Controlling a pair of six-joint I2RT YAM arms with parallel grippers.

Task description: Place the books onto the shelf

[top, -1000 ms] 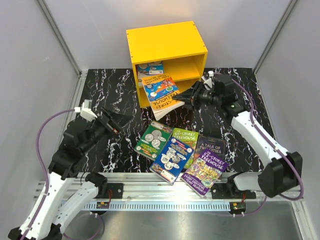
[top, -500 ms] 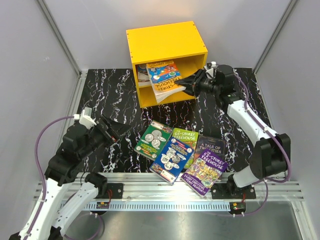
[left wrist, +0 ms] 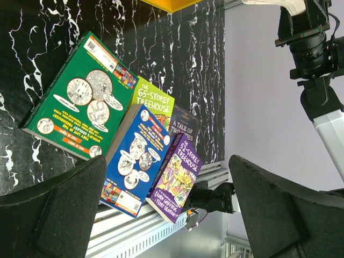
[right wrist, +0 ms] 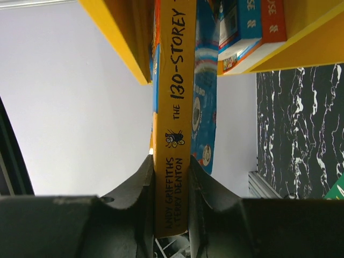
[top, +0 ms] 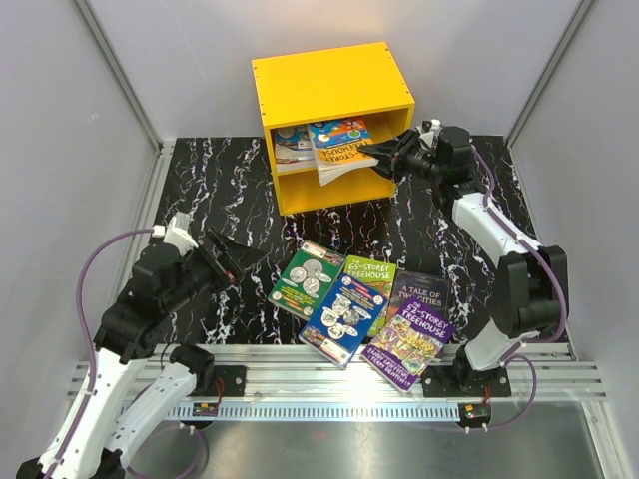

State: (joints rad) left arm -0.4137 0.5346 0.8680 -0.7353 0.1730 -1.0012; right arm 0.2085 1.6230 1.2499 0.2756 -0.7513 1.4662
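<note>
Left gripper (top: 228,257) agape, right gripper (right wrist: 172,180) clamped.

Black, white-veined tabletop (top: 225,185) fills the middle; plain grey walls (top: 70,110) close in left, back, right; aluminium rail (top: 280,384) along the bottom.

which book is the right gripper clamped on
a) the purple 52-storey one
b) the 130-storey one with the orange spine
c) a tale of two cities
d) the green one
b: the right wrist view shows the right gripper shut on the orange spine of the 130-storey book, which it holds at the upper compartment of the yellow shelf.
</note>
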